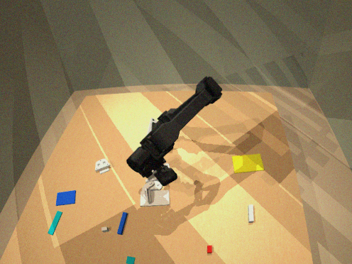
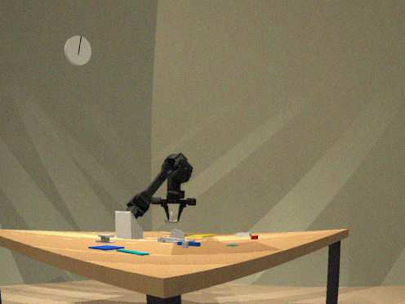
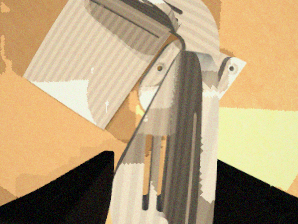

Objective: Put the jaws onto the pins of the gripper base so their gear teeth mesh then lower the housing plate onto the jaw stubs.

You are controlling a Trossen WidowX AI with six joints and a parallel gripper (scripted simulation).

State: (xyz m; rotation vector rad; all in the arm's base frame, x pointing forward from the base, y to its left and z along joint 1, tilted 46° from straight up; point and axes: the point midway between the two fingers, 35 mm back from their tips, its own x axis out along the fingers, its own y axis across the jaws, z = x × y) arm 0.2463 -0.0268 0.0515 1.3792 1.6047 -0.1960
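Observation:
My gripper [image 2: 173, 220] [image 3: 156, 163] points down, shut on a white slotted jaw [image 2: 171, 221] [image 3: 187, 130], held above the gripper base. The arm hides the fingertips in the top view. The white gripper base [image 1: 161, 199] [image 2: 164, 240] [image 3: 60, 65] lies on the table, its flat block at the left in the wrist view. The other white jaw [image 1: 147, 194] [image 3: 132, 32] lies on the base; whether it sits on its pin I cannot tell. The held jaw covers part of the base in the wrist view. The white housing plate [image 1: 103, 165] [image 2: 105, 237] lies apart, on the left.
A blue plate [image 1: 66, 198], a teal bar [image 1: 55, 223], a dark blue bar [image 1: 122, 223] and a small grey block [image 1: 104, 229] lie left and in front. A yellow plate [image 1: 248, 163], a white bar [image 1: 250, 213] and a red block [image 1: 209, 249] lie to the right.

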